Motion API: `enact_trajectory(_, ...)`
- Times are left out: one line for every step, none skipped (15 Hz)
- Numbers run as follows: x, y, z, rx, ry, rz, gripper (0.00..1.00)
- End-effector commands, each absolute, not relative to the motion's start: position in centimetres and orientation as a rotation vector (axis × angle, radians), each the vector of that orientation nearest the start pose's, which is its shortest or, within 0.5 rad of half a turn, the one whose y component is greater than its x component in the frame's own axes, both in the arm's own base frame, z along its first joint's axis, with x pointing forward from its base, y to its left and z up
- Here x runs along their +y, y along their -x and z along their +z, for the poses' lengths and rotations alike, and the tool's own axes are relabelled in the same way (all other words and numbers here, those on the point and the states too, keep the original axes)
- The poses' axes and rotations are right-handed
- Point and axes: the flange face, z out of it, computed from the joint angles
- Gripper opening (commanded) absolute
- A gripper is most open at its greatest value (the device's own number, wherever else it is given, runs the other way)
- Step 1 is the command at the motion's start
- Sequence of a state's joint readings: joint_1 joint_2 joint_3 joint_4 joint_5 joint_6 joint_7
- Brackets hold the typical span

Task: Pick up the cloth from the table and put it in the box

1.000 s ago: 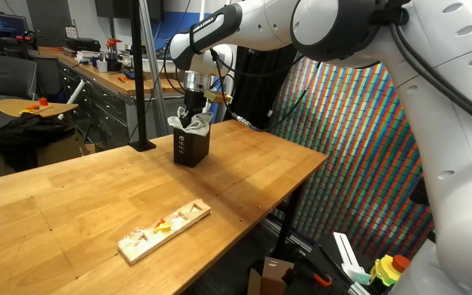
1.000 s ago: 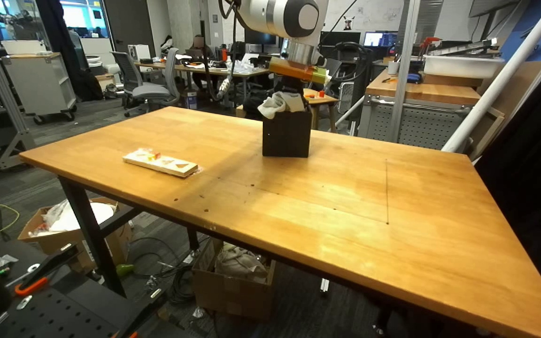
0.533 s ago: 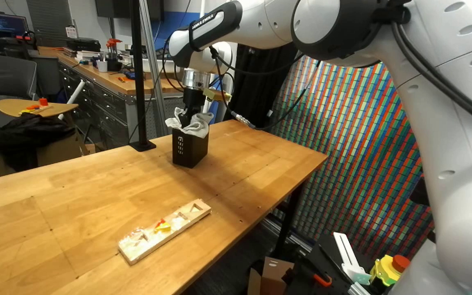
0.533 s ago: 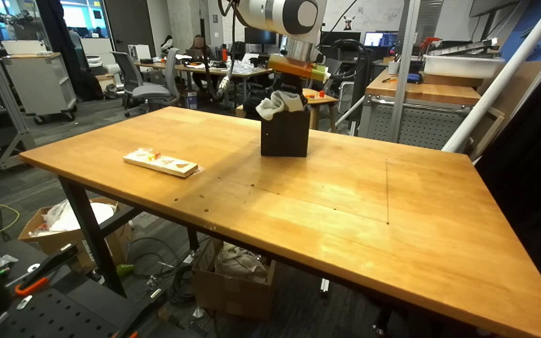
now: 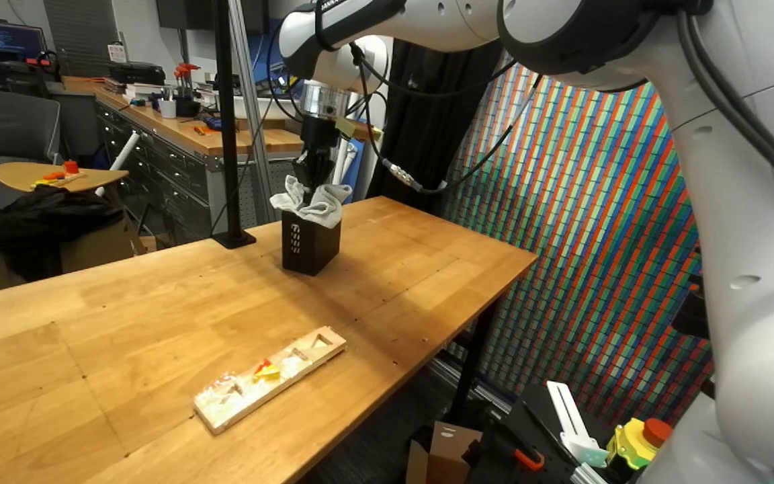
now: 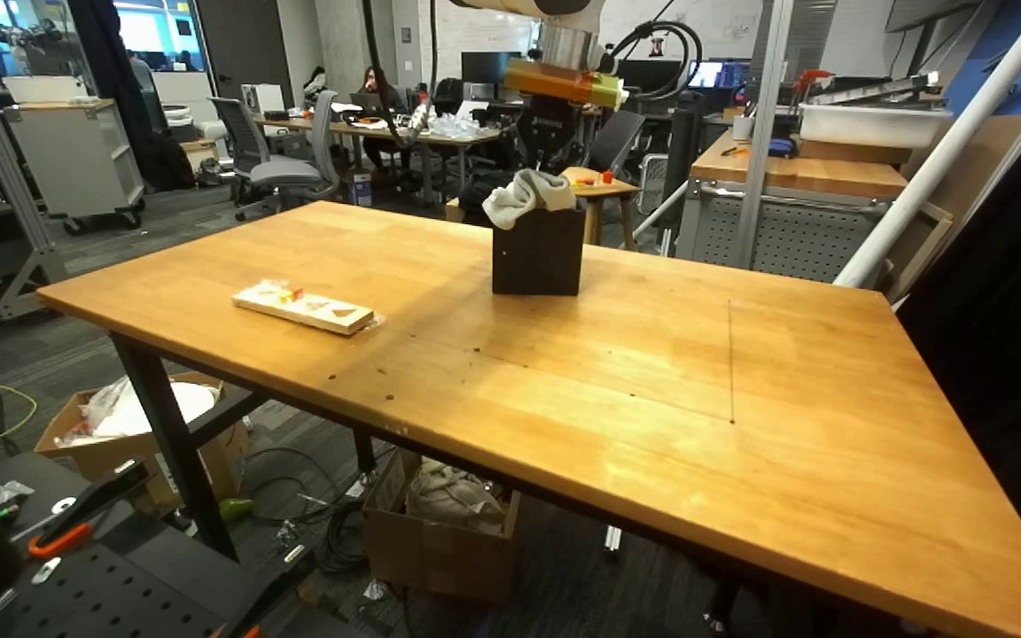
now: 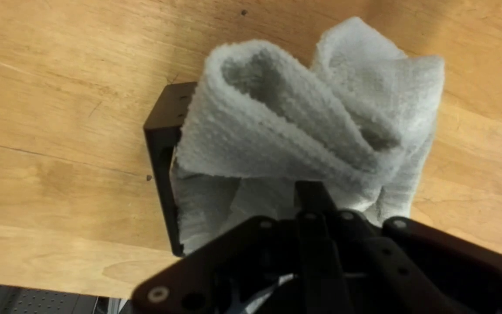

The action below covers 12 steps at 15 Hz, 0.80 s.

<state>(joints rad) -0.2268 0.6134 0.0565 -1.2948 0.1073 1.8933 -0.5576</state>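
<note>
A light grey cloth [image 5: 323,205] sits bunched in the mouth of a black box [image 5: 310,245]. Its folds stick up above the rim and hang over the edges. In an exterior view the cloth [image 6: 528,197] stands out of the top of the box [image 6: 537,257]. In the wrist view the cloth [image 7: 277,117] covers most of the opening, and only one side of the box [image 7: 164,174] shows. My gripper [image 7: 314,196] is above the cloth with its fingers together and seems empty. It also shows just over the box in both exterior views [image 5: 309,187] [image 6: 540,164].
The box stands on a wooden table [image 5: 158,309] near its far edge. A wooden shape board [image 5: 273,380] with red and yellow pieces and clear wrap lies on the table. A black post [image 5: 229,134] stands at the table edge beside the box.
My gripper has risen out of the cloth, which stayed in the box. Earlier, the box and cloth shifted very slightly with the gripper down in the cloth.
</note>
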Motion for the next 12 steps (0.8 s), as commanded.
enact_trajectory(-12.3, -69.4, 42.8, -0.491, 2.992, -0.104, 0.00)
enact_trajectory(-12.4, -68.9, 43.5, -0.485, 2.998, -0.114, 0.00)
enact_trajectory(-12.5, -68.2, 44.2, -0.473, 3.007, -0.121, 0.00)
enact_trajectory(-12.5, -67.5, 44.8, -0.466, 3.011, -0.126, 0.00)
enact_trajectory(-12.5, -66.8, 45.3, -0.456, 3.017, -0.132, 0.00)
enact_trajectory(-12.5, -66.1, 45.6, -0.446, 3.023, -0.133, 0.00)
enact_trajectory(-12.5, -65.4, 45.9, -0.437, 3.028, -0.133, 0.00)
enact_trajectory(-12.5, -64.8, 46.2, -0.425, 3.031, -0.138, 0.00)
enact_trajectory(-12.4, -64.2, 46.2, -0.415, 3.033, -0.140, 0.00)
enact_trajectory(-12.3, -63.7, 46.1, -0.407, 3.034, -0.137, 0.00)
enact_trajectory(-12.2, -63.2, 46.0, -0.400, 3.034, -0.137, 0.00)
enact_trajectory(-12.1, -62.9, 45.7, -0.396, 3.033, -0.133, 0.00)
